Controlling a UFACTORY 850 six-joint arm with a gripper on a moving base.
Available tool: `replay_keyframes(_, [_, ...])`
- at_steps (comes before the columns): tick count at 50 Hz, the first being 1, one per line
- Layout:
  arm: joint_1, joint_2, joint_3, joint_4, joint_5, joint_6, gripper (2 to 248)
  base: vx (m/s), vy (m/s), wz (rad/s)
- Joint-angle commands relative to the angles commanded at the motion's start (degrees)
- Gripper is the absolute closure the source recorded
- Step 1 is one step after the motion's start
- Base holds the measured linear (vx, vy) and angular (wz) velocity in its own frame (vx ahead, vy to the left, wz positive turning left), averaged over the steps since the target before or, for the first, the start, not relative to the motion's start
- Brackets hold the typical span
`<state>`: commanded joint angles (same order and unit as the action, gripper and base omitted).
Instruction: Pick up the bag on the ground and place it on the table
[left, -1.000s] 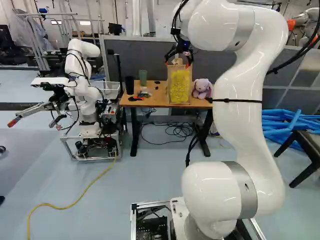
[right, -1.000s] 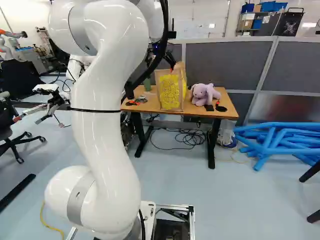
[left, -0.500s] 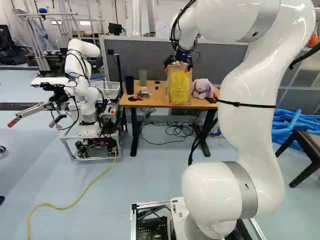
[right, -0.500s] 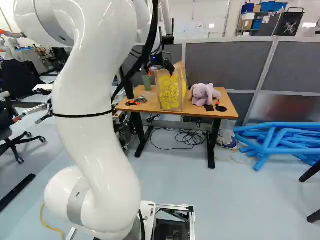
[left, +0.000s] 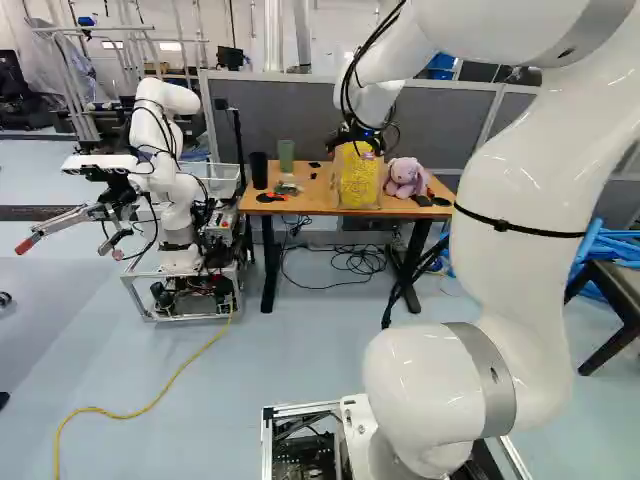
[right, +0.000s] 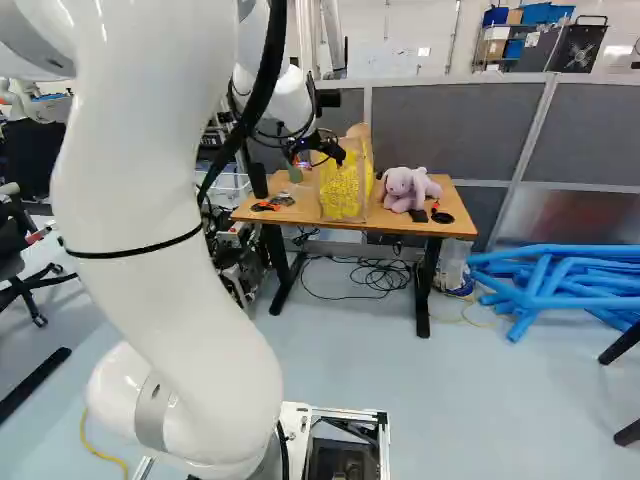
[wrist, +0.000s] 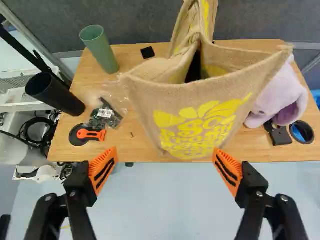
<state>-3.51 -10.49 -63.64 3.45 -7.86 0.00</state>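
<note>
My gripper (left: 362, 140) hangs at the upper front of the bag in the left base view. The jute bag (left: 358, 182) with yellow print stands upright on the wooden table (left: 310, 202). In the wrist view my gripper (wrist: 165, 169) is wide open with nothing between its orange pads; the bag (wrist: 197, 117) stands ahead of it, near the table's front edge, its top gaping and its handle rising at the back.
On the table are a green cup (wrist: 100, 49), a black cup (wrist: 54, 94), a bag of small parts (wrist: 105, 115), an orange tool (wrist: 91, 134) and a purple plush toy (wrist: 280, 100). Another robot (left: 170, 180) stands left of the table; blue tubes (right: 560, 285) lie to its right.
My arm has drawn back and lowered, bringing the open gripper from above the bag's top to its front. The bag has stayed standing on the table, and the base has not moved.
</note>
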Motion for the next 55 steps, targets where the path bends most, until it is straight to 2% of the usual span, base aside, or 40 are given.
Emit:
replay_keyframes(28, [1.29, 9.75, 21.59, -1.27, 21.30, 0.00, 3, 0.000, 0.000, 0.000])
replay_keyframes(55, [2.26, 17.10, 37.85, -2.22, 37.35, 0.00, 3, 0.000, 0.000, 0.000])
